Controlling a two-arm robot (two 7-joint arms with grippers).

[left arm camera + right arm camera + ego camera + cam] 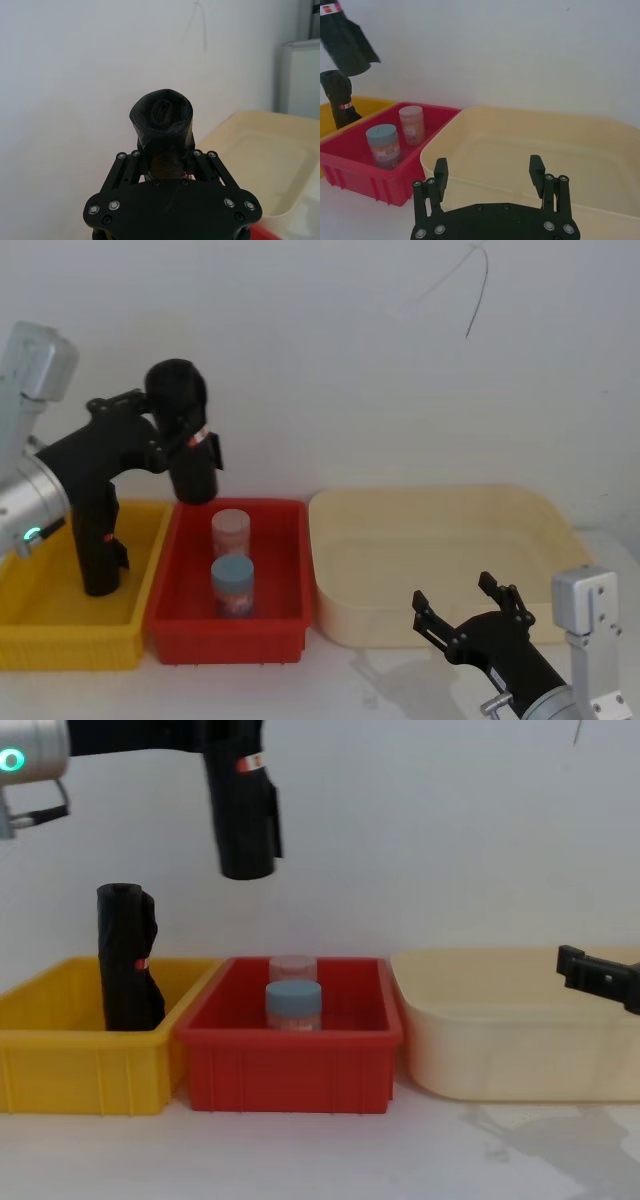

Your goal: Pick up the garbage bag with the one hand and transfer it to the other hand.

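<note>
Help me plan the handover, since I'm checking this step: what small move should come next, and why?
Probably bring the right gripper up and leftward toward the garbage bag. The left gripper holds it lifted above the red bin, while the right one sits open and low by the cream tray, far from it.

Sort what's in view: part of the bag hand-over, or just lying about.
Job: thick black garbage-bag roll, held aloft by left gripper; open right gripper.
Lying about: second black roll in yellow plastic bin; blue-lidded jar, pink jar in red plastic bin; cream plastic tray.
</note>
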